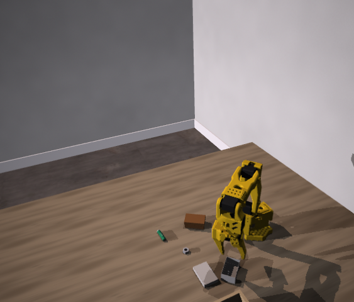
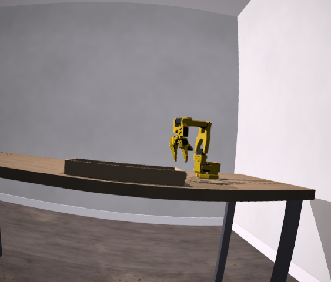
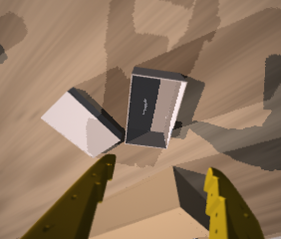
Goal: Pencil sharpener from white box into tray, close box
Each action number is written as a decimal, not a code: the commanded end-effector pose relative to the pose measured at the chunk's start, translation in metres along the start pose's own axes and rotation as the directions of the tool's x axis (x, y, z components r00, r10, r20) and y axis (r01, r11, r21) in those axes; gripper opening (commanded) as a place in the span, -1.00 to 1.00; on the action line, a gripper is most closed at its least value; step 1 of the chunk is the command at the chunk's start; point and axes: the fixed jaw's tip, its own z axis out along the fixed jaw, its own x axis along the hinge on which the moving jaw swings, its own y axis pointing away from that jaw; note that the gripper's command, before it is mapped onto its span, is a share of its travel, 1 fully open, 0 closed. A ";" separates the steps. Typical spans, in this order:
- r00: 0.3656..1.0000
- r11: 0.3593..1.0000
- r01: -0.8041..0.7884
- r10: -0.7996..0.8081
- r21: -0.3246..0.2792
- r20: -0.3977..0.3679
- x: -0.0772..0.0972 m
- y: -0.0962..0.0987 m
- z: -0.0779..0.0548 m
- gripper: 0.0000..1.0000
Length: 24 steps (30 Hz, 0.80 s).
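My gripper (image 1: 232,255) (image 2: 180,161) (image 3: 160,165) is open and empty, raised above the table. The white box's base (image 1: 230,270) (image 3: 168,102) appears to be the part standing open side up; no sharpener shows in its visible inside, partly in shadow. A flat white piece, apparently the lid (image 1: 205,274) (image 3: 76,120), lies closed side up to its left in the wrist view, close to one corner of the base. The wooden tray (image 1: 243,295) (image 2: 123,176) (image 3: 136,196) is partly cut off in the wrist view. I cannot see the pencil sharpener; most of the tray's inside is hidden.
A brown block (image 1: 194,221) lies left of the arm in the top view. A green cylinder (image 1: 161,235) and a small grey ring-like piece (image 1: 185,250) lie farther left. The arm's shadow crosses the table around the open box part.
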 end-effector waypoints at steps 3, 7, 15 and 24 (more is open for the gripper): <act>1.000 1.000 -0.002 0.002 -0.003 -0.028 0.004 0.002 -0.005 -0.41; 1.000 1.000 -0.002 0.002 -0.003 -0.028 0.004 0.002 -0.005 -0.41; 1.000 1.000 -0.002 0.002 -0.003 -0.028 0.004 0.002 -0.005 -0.41; 1.000 1.000 -0.002 0.002 -0.003 -0.028 0.003 0.002 -0.003 -0.41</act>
